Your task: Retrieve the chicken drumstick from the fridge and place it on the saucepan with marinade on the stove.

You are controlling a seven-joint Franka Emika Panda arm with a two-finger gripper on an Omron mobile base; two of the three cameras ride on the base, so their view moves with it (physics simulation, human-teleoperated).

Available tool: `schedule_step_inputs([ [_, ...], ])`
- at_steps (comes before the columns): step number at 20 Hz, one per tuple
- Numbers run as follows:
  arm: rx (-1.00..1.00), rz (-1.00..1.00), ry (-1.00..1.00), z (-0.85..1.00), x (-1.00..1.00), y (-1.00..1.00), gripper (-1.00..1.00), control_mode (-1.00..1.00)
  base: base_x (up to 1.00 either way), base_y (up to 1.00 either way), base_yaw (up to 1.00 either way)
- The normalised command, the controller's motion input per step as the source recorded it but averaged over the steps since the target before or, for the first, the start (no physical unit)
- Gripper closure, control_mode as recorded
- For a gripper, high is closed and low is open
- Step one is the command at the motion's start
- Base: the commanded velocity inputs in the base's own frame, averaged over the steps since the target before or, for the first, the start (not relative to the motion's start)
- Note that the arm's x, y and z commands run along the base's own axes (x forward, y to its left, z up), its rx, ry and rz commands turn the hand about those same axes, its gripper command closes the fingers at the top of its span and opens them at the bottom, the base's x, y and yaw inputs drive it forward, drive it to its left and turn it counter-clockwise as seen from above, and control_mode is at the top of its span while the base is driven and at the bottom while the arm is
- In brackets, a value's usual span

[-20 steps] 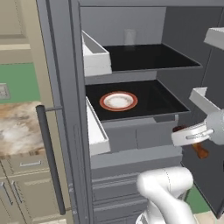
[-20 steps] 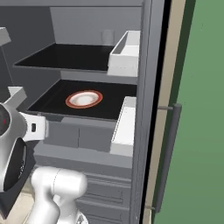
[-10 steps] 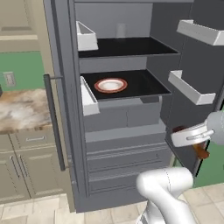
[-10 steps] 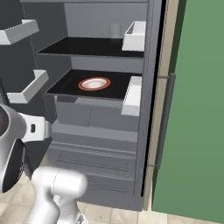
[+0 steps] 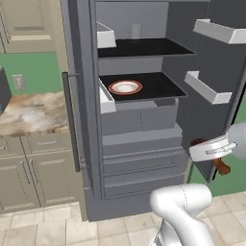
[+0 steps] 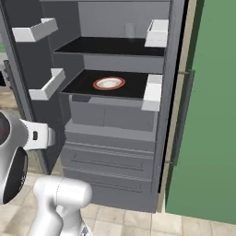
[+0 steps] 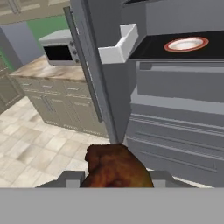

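Between the fingertips of the gripper (image 7: 117, 183), seen from the hand view, the chicken drumstick (image 7: 116, 168) is sitting clamped, a brown-orange lump filling the gap. Beyond it, the fridge (image 5: 144, 120) is standing with both doors swung open, showing dark shelves, white door bins (image 5: 209, 88) and two lower drawers. On the middle shelf, a red-rimmed plate (image 5: 125, 87) is lying flat. In the left base view, the gripper (image 5: 214, 158) is hanging low at the right, near the open right-hand door, with the drumstick's orange-brown end (image 5: 222, 167) projecting below it. Left of the fridge, a marble-topped counter (image 5: 29, 113) is running over beige cabinets (image 5: 33, 168).
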Motion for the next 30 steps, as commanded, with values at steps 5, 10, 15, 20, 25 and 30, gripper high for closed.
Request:
schedule_step_inputs([
  [5,0.00,0.00,0.00,0.00,0.00,0.00,1.00,1.00,-0.19,0.57,0.05],
  [10,0.00,0.00,0.00,0.00,0.00,0.00,1.00,1.00,-0.26,0.54,0.11],
  [15,0.00,0.00,0.00,0.00,0.00,0.00,1.00,1.00,-0.39,0.48,0.23],
  [20,0.00,0.00,0.00,0.00,0.00,0.00,1.00,1.00,-0.34,0.39,0.28],
  [25,0.00,0.00,0.00,0.00,0.00,0.00,1.00,1.00,-0.13,0.31,0.28],
  [30,0.00,0.00,0.00,0.00,0.00,0.00,1.00,1.00,0.00,0.26,0.26],
])
